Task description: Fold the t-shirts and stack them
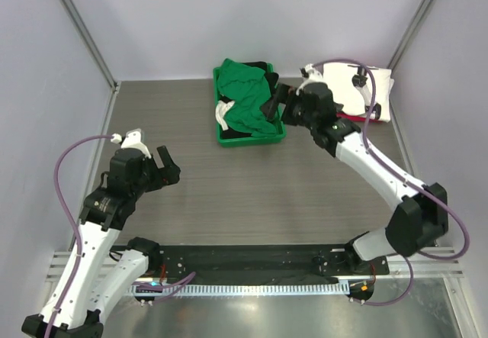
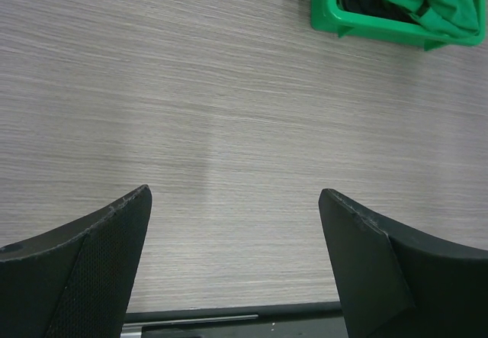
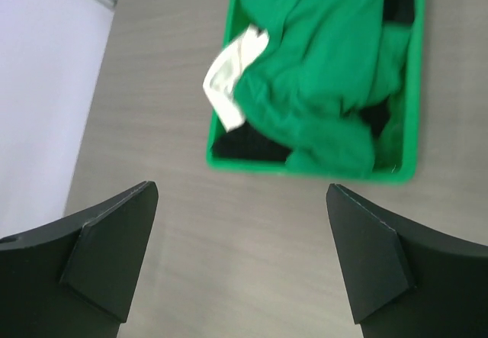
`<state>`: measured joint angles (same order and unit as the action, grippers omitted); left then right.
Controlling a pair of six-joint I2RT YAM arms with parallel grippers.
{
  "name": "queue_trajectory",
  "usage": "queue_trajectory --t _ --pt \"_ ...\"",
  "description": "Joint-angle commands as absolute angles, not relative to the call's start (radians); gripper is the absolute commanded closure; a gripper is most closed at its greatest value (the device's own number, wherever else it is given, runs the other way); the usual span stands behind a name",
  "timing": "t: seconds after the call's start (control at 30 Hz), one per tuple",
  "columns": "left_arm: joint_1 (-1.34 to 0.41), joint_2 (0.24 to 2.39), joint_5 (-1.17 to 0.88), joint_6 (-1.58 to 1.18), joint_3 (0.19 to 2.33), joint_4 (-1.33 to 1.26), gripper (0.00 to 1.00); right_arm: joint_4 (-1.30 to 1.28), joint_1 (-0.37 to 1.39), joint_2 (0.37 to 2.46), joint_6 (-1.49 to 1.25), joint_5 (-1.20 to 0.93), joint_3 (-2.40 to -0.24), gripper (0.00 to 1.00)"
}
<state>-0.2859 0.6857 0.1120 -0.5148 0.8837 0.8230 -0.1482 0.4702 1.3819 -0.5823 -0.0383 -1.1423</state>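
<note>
Care counts: the right claw (image 1: 276, 100), open and empty beside the bin (image 1: 252, 140) near the far edge, should pinch only the green shirt (image 1: 245, 98).

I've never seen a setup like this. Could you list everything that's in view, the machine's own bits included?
table: one, grey wood grain, under everything.
bin: one, green plastic, far middle of the table.
green t-shirt: one, bright green, heaped on top in the bin.
black cloth: count unclear, black, in the bin under the green t-shirt.
white piece: one, white, at the bin's left side, against the green t-shirt.
white cloth: one, white, far right corner, partly behind the right arm.
red cloth: one, red, peeking out at the white cloth's near edge.
left gripper: one, black fingers, open, over bare table at near left.
right gripper: one, black fingers, open, by the bin's right side.
</note>
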Motion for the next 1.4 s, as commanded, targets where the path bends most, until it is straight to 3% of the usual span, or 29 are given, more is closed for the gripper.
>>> queue_trajectory --t 0.0,0.3,0.53,0.63,0.67,0.73,0.83,1.17,1.27,1.37 --pt "-0.285 0.692 0.159 -0.506 0.888 0.801 0.09 -0.327 0.472 1.537 -0.465 0.084 -1.319 0.02" --pt "-0.287 0.672 0.166 -0.512 0.887 0.802 0.1 -0.528 0.476 1.991 -0.411 0.083 -1.73 0.15" --pt "-0.285 0.675 0.161 -0.512 0.887 0.801 0.1 -0.551 0.505 2.069 -0.379 0.074 -1.796 0.26" --pt "-0.285 0.676 0.161 -0.512 0.887 0.801 0.1 -0.552 0.508 2.063 -0.374 0.071 -1.804 0.46" --pt "-0.285 0.676 0.161 -0.512 0.887 0.802 0.1 -0.56 0.508 2.053 -0.371 0.074 -1.807 0.67" --pt "-0.287 0.677 0.161 -0.512 0.887 0.801 0.1 -0.566 0.508 2.036 -0.365 0.081 -1.825 0.86" --pt "-0.287 0.678 0.161 -0.512 0.887 0.801 0.1 -0.613 0.512 1.997 -0.345 0.086 -1.908 0.98" --pt "-0.285 0.683 0.167 -0.515 0.887 0.804 0.11 -0.758 0.636 1.694 -0.256 0.057 -2.305 0.99" --pt "-0.285 0.681 0.169 -0.517 0.887 0.804 0.11 -0.709 0.664 1.55 -0.268 -0.038 -2.257 0.99" --pt "-0.287 0.68 0.17 -0.517 0.887 0.802 0.11 -0.654 0.664 1.404 -0.301 -0.061 -2.078 0.99"
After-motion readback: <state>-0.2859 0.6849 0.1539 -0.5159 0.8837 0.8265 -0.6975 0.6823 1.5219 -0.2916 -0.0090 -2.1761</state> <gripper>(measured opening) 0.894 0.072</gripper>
